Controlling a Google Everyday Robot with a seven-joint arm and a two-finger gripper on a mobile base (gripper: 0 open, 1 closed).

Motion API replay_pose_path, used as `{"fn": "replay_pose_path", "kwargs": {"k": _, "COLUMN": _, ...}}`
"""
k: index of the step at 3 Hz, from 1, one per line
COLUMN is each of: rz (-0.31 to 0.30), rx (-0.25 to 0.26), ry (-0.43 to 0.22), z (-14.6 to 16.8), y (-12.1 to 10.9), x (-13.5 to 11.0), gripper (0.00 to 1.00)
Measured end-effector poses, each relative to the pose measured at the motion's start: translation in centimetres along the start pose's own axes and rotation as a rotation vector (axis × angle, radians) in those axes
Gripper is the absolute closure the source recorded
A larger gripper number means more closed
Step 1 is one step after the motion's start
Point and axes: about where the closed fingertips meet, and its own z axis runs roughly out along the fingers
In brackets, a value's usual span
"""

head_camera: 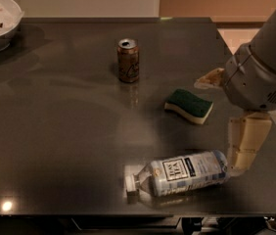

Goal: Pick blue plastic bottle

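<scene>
- Bottle [187, 174] lies on its side, lower centre, cap left.
- Gripper [232, 126] at right, jaws apart, empty, lower finger [245, 143] just beside bottle's base.

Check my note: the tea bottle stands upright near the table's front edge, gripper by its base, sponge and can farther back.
Not upright: the camera view shows the blue plastic bottle lying on its side near the table's front edge. The rest holds: the gripper is by its base, the sponge and can farther back.
</scene>
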Motion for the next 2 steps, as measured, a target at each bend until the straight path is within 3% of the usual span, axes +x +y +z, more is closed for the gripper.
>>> {"fn": "replay_pose_path", "kwargs": {"k": 1, "rz": -0.104, "rx": -0.030, "ry": 0.024, "z": 1.9, "y": 2.1, "x": -1.1, "gripper": 0.00}}
{"fn": "replay_pose_path", "kwargs": {"k": 2, "rz": -0.170, "rx": -0.063, "ry": 0.050, "z": 4.0, "y": 3.6, "x": -1.8, "gripper": 0.00}}
